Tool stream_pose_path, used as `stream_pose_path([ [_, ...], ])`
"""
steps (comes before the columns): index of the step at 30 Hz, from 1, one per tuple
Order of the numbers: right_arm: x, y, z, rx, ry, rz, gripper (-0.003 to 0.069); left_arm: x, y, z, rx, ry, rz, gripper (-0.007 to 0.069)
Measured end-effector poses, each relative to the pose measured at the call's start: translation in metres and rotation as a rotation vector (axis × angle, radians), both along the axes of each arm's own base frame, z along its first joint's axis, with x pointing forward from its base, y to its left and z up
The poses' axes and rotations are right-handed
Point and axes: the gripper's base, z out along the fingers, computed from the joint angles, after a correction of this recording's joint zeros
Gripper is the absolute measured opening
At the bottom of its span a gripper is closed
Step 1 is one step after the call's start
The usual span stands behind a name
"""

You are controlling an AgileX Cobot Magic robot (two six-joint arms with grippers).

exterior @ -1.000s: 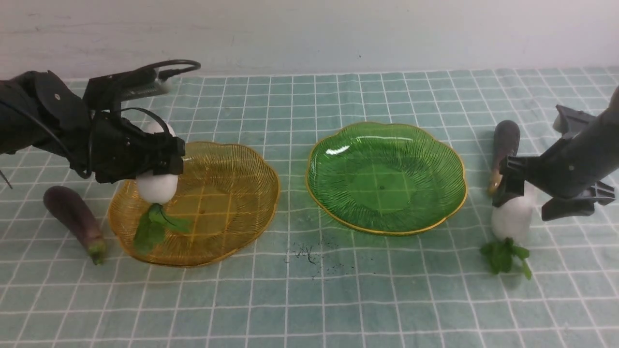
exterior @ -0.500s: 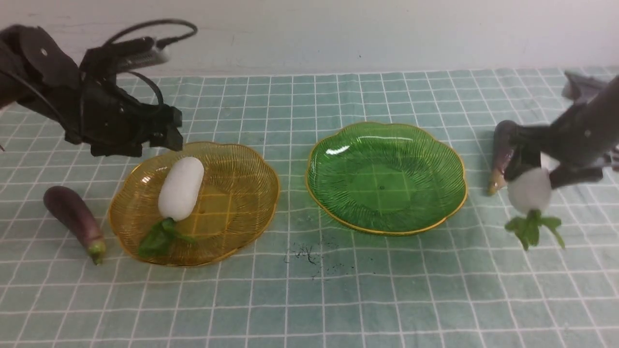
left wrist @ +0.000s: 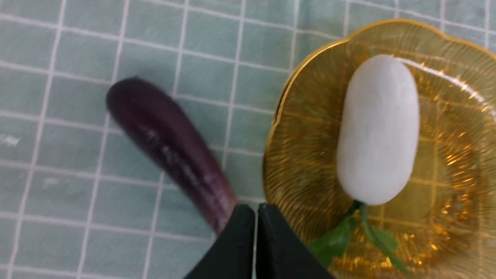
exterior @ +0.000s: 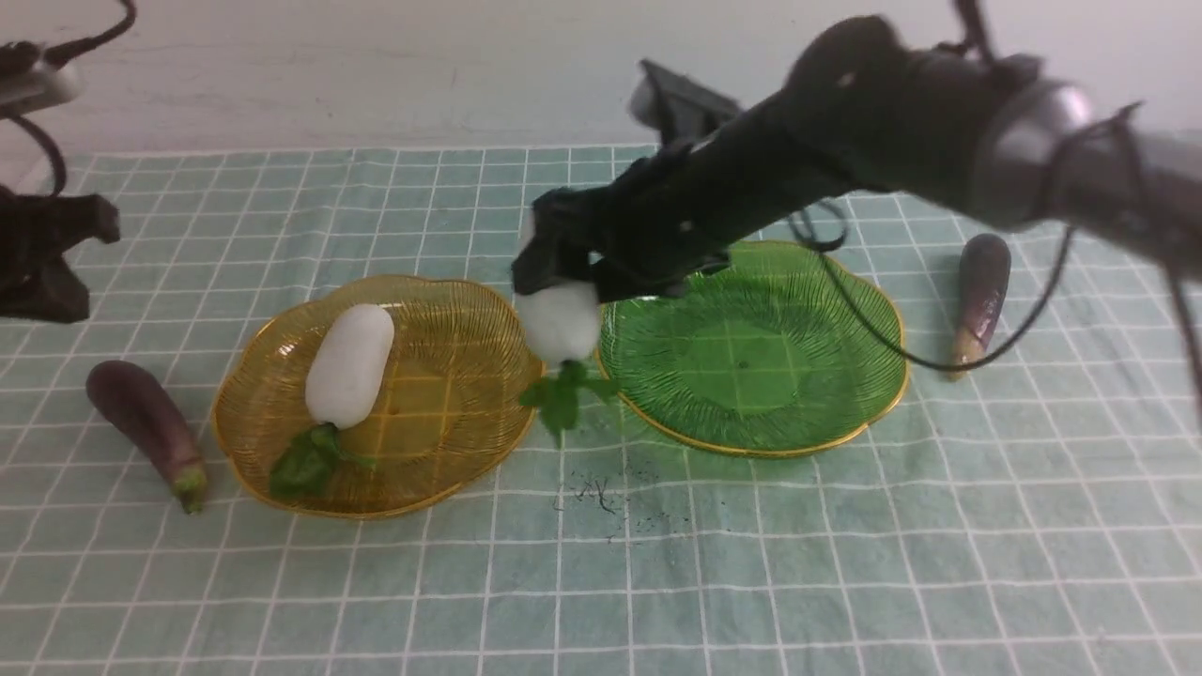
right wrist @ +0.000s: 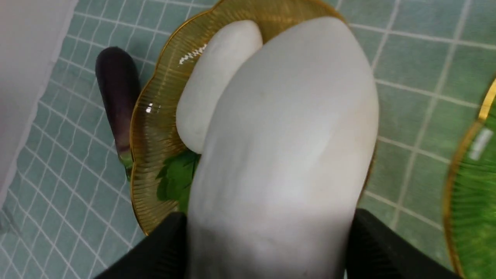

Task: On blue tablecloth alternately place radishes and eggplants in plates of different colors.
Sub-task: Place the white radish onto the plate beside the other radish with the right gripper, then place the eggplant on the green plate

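My right gripper [exterior: 560,280] is shut on a white radish [exterior: 560,322] and holds it above the blue tablecloth [exterior: 751,563], between the amber plate [exterior: 451,385] and the green plate [exterior: 751,361], leaves hanging down. In the right wrist view the held radish [right wrist: 286,135] fills the space between the fingers [right wrist: 379,248]. The other radish [exterior: 349,364] lies in the amber plate. The green plate holds nothing. One eggplant [exterior: 146,427] lies left of the amber plate, the other [exterior: 981,282] right of the green plate. My left gripper [left wrist: 255,221] is shut and empty, raised at the far left [exterior: 56,263].
A small dark smudge [exterior: 596,493] marks the cloth in front of the plates. A pale wall runs along the far edge of the cloth. The right arm and its cable span over the green plate.
The right arm has swung left, carrying its radish from the right side to between the plates. The left arm has drawn back to the far left, away from the amber plate.
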Motion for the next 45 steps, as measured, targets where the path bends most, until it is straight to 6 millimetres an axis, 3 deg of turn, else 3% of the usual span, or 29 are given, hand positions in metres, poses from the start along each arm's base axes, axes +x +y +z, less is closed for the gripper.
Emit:
stream_pose_path([
  [4,0.019,0.041,-0.027,0.023,-0.020,0.035,0.0464,-0.021,0.003,-0.013,-0.015,0.022,0.038,-0.0008],
  [10,0.036,0.058,-0.050,0.035,0.018,0.039,0.0496,-0.025,0.001,-0.019,-0.037,0.037,0.046,-0.0008],
  [15,0.037,0.055,-0.034,-0.008,-0.004,0.071,0.0625,-0.024,0.001,-0.018,-0.031,0.023,0.050,0.0022],
  [18,0.037,0.047,-0.021,-0.052,-0.009,0.110,0.0650,-0.023,0.002,-0.018,-0.029,0.014,0.056,0.0074],
  [22,0.041,0.028,0.006,-0.102,-0.016,0.129,0.0641,-0.020,0.003,-0.018,-0.048,-0.011,0.115,0.0202],
  [26,0.049,0.002,0.044,-0.121,-0.102,0.039,0.0531,-0.011,0.007,-0.025,-0.092,0.008,0.188,0.0347],
  [28,0.049,-0.013,0.066,-0.131,-0.141,-0.007,0.0414,-0.003,0.009,-0.033,-0.114,0.028,0.219,0.0407],
  [29,0.044,-0.024,0.085,-0.147,-0.177,-0.031,0.0290,0.005,0.012,-0.044,-0.127,0.058,0.233,0.0466],
  [32,0.034,-0.036,0.109,-0.174,-0.218,-0.046,0.0127,0.014,0.015,-0.055,-0.136,0.085,0.240,0.0513],
  [33,0.022,-0.044,0.127,-0.197,-0.250,-0.051,0.0047,0.022,0.018,-0.064,-0.144,0.104,0.246,0.0543],
  [38,-0.009,-0.077,0.156,-0.329,-0.290,-0.086,-0.0010,0.040,0.023,-0.092,-0.179,0.146,0.263,0.0573],
  [44,-0.030,-0.123,0.164,-0.502,-0.296,-0.174,-0.0013,0.051,0.026,-0.126,-0.198,0.190,0.286,0.0571],
  [45,-0.034,-0.140,0.169,-0.524,-0.292,-0.217,-0.0014,0.053,0.027,-0.138,-0.201,0.207,0.291,0.0549],
])
